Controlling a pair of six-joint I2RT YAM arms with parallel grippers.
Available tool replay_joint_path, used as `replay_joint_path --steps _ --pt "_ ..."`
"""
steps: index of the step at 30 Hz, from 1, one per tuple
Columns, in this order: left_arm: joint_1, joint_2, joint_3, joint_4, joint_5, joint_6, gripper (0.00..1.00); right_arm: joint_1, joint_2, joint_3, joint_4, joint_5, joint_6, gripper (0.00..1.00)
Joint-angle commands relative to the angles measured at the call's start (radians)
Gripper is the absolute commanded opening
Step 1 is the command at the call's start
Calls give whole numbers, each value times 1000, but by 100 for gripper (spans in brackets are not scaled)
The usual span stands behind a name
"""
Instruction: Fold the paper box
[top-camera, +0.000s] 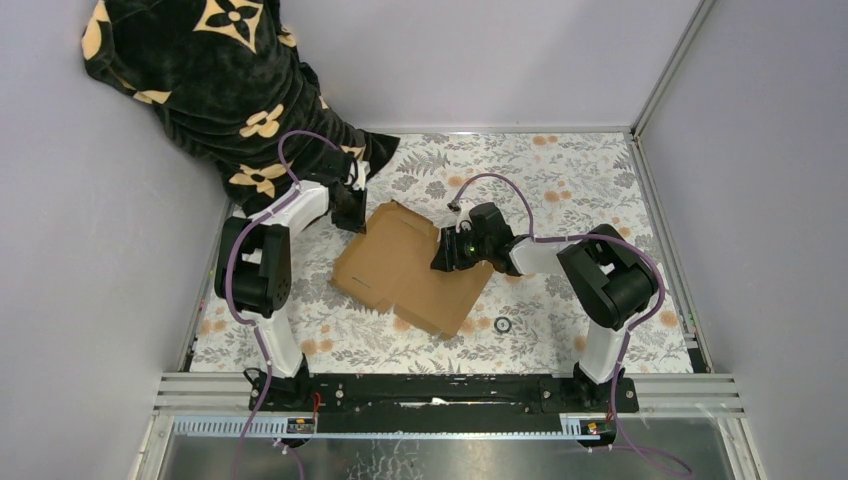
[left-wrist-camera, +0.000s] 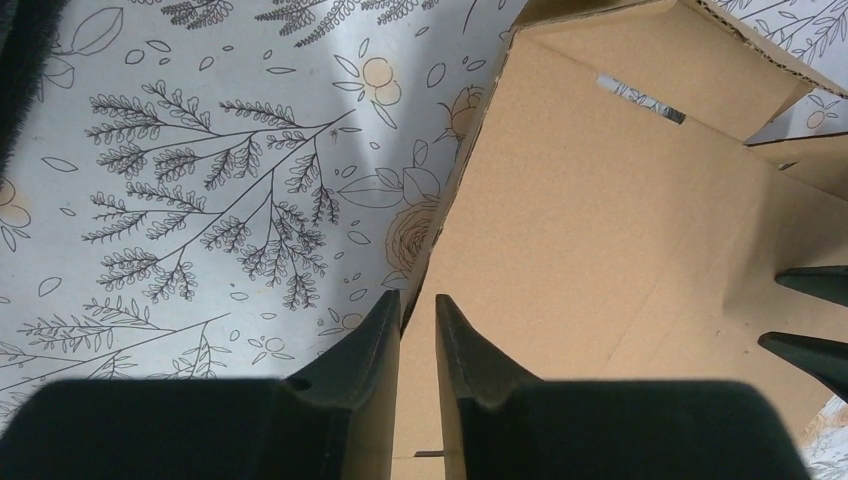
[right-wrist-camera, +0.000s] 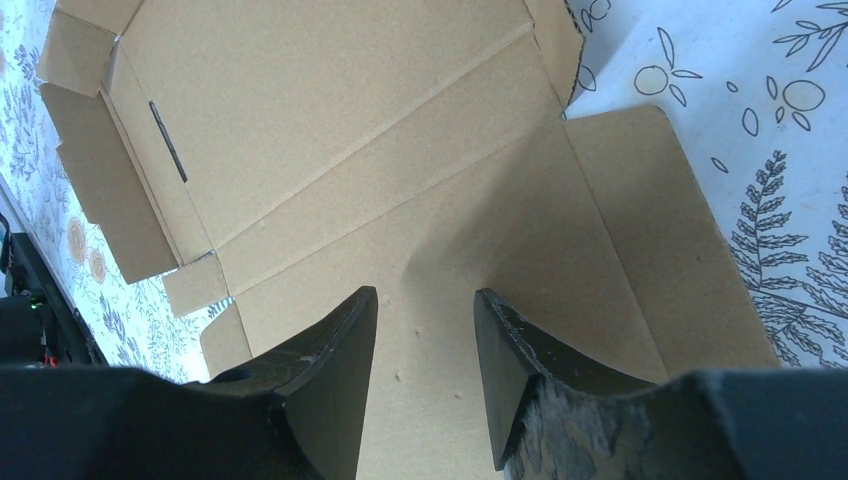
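The paper box (top-camera: 410, 265) is a brown cardboard blank lying open on the floral table, its left side flaps partly raised. My left gripper (top-camera: 350, 215) is at the blank's far left corner. In the left wrist view its jaws (left-wrist-camera: 418, 300) stand narrowly apart astride the box's (left-wrist-camera: 600, 220) left edge, with cardboard showing in the gap. My right gripper (top-camera: 450, 255) is low over the blank's right half. In the right wrist view it (right-wrist-camera: 425, 295) is open above a creased panel of the box (right-wrist-camera: 330, 120), with nothing held. Its fingertips (left-wrist-camera: 805, 282) show at the right of the left wrist view.
A black fabric with beige flowers (top-camera: 220, 80) is heaped in the back left corner, just behind the left arm. A small black ring (top-camera: 503, 324) lies on the tablecloth (top-camera: 560, 170) near the box's front right corner. Walls enclose the table on three sides.
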Motion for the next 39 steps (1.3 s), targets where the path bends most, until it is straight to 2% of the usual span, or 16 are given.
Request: replay_joint_path --steps 1,16,25,31,36,39 --pt "6 22 11 -31 14 13 24 -1 47 -45 -163 18 -14 50" --pt "-8 67 20 -46 -79 16 26 -2 59 -39 -149 1 -8 50" --pt "-23 78 27 -53 -69 15 18 -2 61 -38 -145 -1 -6 50" --pt "-44 65 26 -54 -62 5 17 -2 65 -36 -144 -2 -4 50" --pt "-87 78 34 -71 -129 1 17 -2 66 -34 -142 -4 -1 50" --pt "-121 95 47 -94 -197 -2 10 -1 64 -32 -140 -3 4 51"
